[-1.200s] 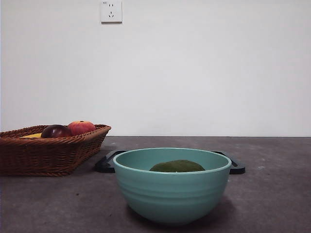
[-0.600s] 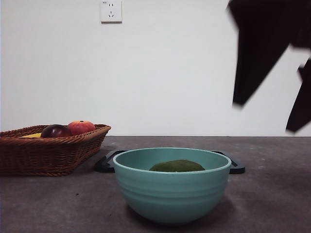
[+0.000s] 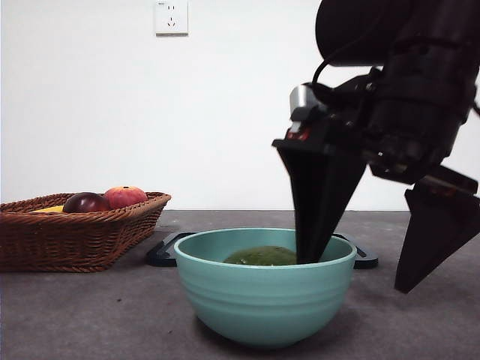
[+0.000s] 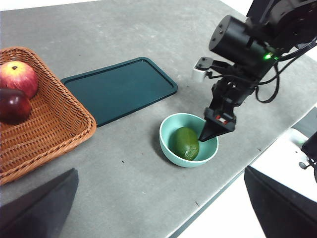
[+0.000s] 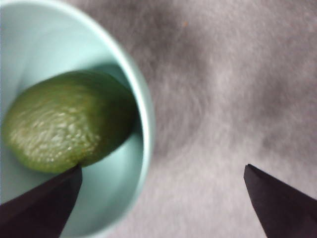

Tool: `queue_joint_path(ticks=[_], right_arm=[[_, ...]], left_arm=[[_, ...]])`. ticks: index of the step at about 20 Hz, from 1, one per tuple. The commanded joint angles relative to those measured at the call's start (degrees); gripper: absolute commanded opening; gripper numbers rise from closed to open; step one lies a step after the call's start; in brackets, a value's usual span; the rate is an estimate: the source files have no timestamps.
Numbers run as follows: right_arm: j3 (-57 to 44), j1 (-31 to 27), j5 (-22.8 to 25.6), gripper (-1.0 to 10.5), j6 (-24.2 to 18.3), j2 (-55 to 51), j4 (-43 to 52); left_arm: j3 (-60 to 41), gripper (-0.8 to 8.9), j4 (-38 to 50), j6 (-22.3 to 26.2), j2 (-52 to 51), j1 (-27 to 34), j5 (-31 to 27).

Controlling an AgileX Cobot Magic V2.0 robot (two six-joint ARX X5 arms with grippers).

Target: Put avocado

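Grey tabletop (image 4: 124,168); right claw (image 3: 360,266) wide apart astride bowl (image 3: 266,296) rim, one jaw beside avocado (image 3: 262,256), nothing held.

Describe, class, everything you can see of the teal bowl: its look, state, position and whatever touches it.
The teal bowl is round, smooth and glossy, like glazed ceramic, with faint ridges around its outside. It stands upright on the grey table, in front of the dark tray and apart from the wicker basket. The avocado lies inside it. The right gripper is open, straddling the rim: one jaw dips inside beside the avocado, the other hangs outside.
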Motion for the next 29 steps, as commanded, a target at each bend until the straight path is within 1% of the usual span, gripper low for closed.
queue_joint_path(ticks=[1, 8, 10, 13, 16, 17, 19, 22, 23, 29], right_arm=[[1.03, 0.63, 0.2, 4.8, 1.75, 1.92, 1.18], [1.03, 1.29, -0.5, 0.1, 2.58, 2.29, 3.52], [1.03, 1.81, -1.29, 0.1, 3.26, 2.29, 5.03], [1.88, 1.79, -0.9, 0.1, 5.75, 2.29, 5.46], [6.25, 1.44, 3.91, 0.1, 5.88, 2.67, 1.92], [9.01, 0.92, 4.87, 0.1, 5.64, 3.3, -0.02], [15.02, -0.76, 4.9, 0.1, 4.46, 5.9, -2.91], [26.25, -3.67, 5.22, 0.1, 2.86, 12.5, -7.34], [30.01, -4.63, 6.27, 0.1, 2.84, 14.99, -8.87], [49.86, -9.79, 5.95, 0.1, 2.67, 31.04, -13.25]], left_arm=[[0.44, 6.57, 0.7, 0.11, 0.24, -0.63, -0.42], [0.44, 6.57, 0.72, 0.11, 0.24, -0.63, -0.42], [0.44, 6.57, 0.7, 0.09, 0.24, -0.63, -0.39], [0.44, 6.57, 0.59, 0.04, 0.24, -0.63, -0.39], [0.44, 6.57, 0.57, 0.07, 0.24, -0.63, -0.39], [0.44, 6.57, 0.57, 0.07, 0.24, -0.63, -0.39], [0.44, 6.57, 0.59, 0.07, 0.24, -0.63, -0.39], [0.44, 6.57, 0.48, 0.07, 0.24, -0.63, -0.39], [0.44, 6.57, 0.39, 0.07, 0.24, -0.63, -0.39], [0.44, 6.57, 0.33, 0.09, 0.24, -0.63, -0.39]])
